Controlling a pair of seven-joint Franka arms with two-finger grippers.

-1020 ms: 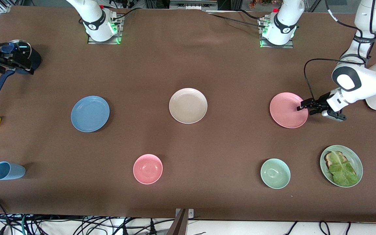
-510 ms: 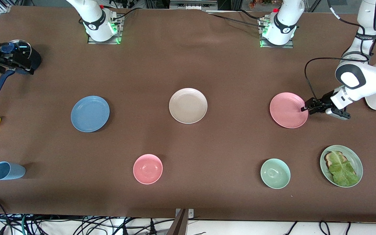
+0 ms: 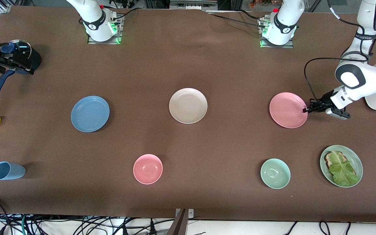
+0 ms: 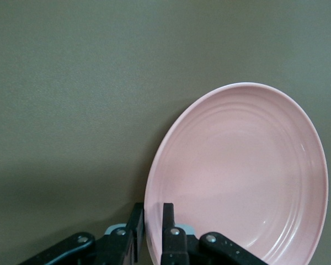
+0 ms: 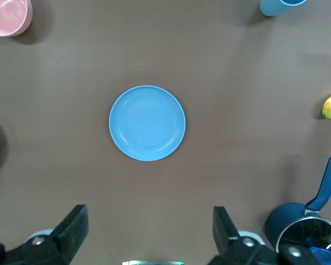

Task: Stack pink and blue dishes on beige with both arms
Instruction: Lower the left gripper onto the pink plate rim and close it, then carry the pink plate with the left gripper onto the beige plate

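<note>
The blue plate (image 3: 90,113) lies flat toward the right arm's end of the table. The right gripper (image 5: 149,232) hangs high above it, fingers spread wide, holding nothing. The beige plate (image 3: 188,105) sits mid-table, bare. At the left arm's end, the left gripper (image 3: 306,110) is closing on the rim of the pink plate (image 3: 288,110). Risk: the pinch covers only a narrow edge section, so the plate may pivot or slip out on lifting. A tilted release could land it off-centre on the beige plate.
</note>
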